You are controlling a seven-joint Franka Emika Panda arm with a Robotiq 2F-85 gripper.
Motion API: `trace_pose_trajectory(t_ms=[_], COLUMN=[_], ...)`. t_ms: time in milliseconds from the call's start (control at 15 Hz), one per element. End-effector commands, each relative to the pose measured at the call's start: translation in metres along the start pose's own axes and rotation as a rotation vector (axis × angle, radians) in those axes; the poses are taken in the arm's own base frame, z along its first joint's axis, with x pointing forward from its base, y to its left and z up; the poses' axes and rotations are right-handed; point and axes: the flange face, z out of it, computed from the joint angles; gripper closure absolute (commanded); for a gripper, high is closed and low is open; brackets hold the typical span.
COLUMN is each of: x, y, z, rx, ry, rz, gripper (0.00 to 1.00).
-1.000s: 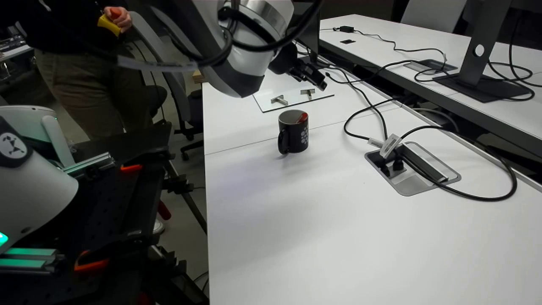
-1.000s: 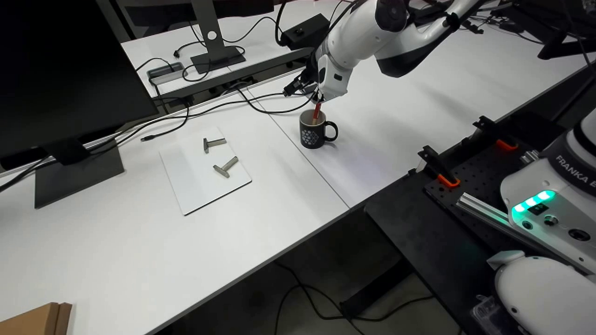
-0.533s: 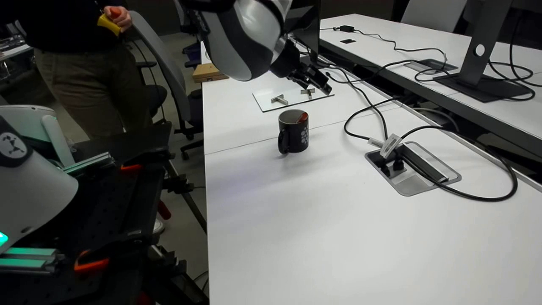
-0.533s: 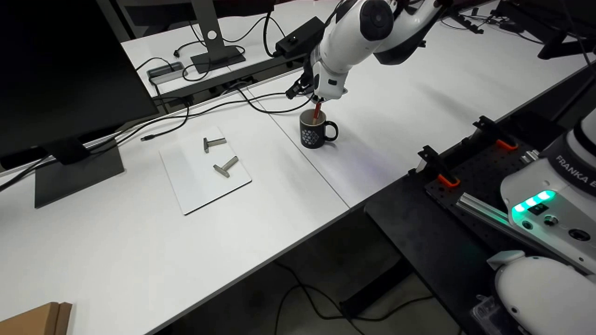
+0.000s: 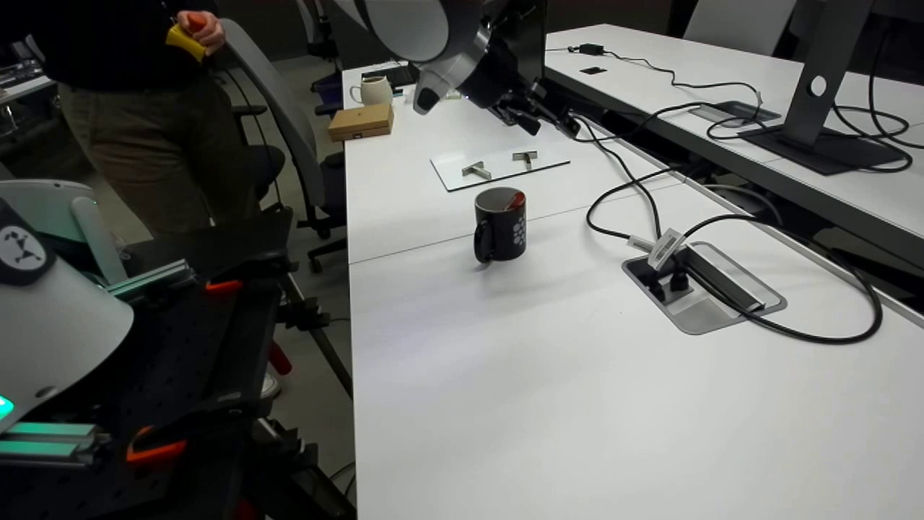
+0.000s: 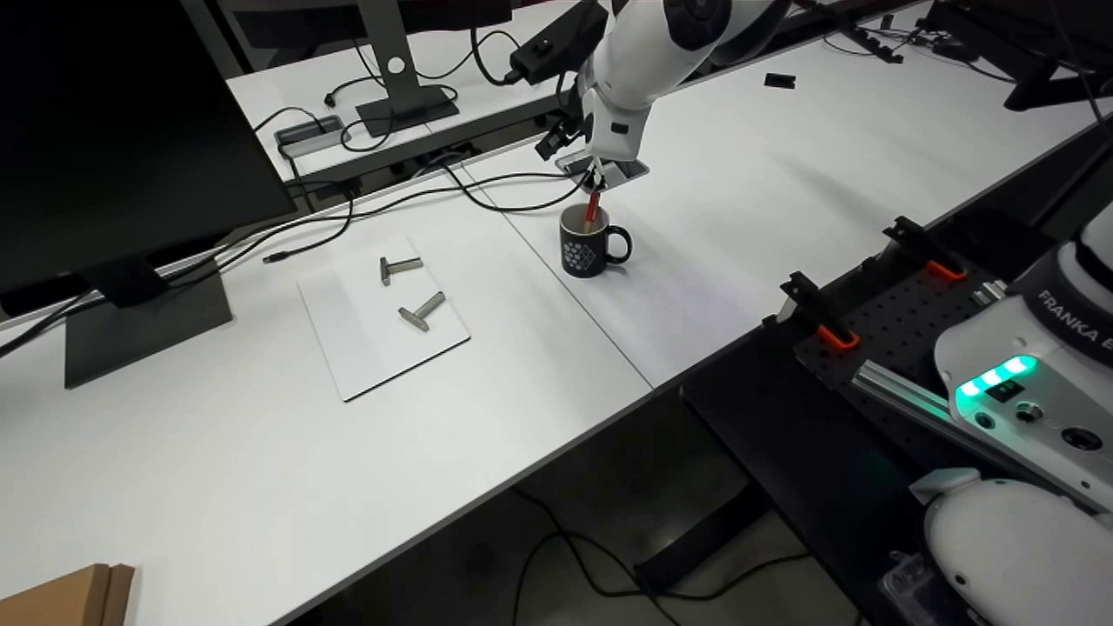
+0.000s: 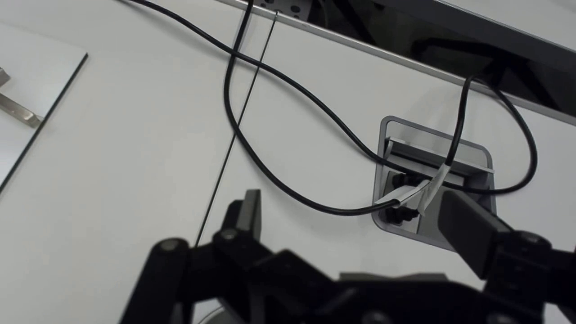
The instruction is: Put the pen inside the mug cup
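While the empty tool (image 7: 353, 211) gapes wide, the pen (image 6: 592, 209) leans in the mug (image 6: 581, 256) below

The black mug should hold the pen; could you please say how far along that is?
Done: the pen leans inside the black mug, red end up.
In hand: nothing; the gripper hangs open, clear of both.
Left: seemingly nothing, with the mug upright.

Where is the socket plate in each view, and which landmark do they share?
In an exterior view: socket plate right of centre, lower right of the mug.
In an exterior view: socket plate upper middle, above the mug, partly hidden by the arm.
In the wrist view: socket plate right of centre, partly behind the gripper.
Shared landmark: the white board, cut off at the wrist view's left edge.
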Motion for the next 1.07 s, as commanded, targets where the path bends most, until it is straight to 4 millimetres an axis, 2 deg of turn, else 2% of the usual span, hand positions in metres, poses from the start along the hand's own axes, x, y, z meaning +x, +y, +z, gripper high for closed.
trace_pose_trajectory(t_ms=[0,267,600,867,933,1000], x=[-0.006,0.0,0.011,0.004,0.01,0.008], y=[-0.011,-0.024,-0.05,-0.046,-0.048,-0.046], z=[-0.009,-0.008,-0.006,-0.007,0.001,0.0], rx=[0.001,0.079,0.221,0.161,0.185,0.177], ry=[-0.027,-0.021,0.014,-0.033,-0.001,-0.011], rz=[0.006,-0.017,-0.039,-0.021,-0.031,-0.027], gripper=[0.0,0.0,0.0,0.0,0.0,0.0])
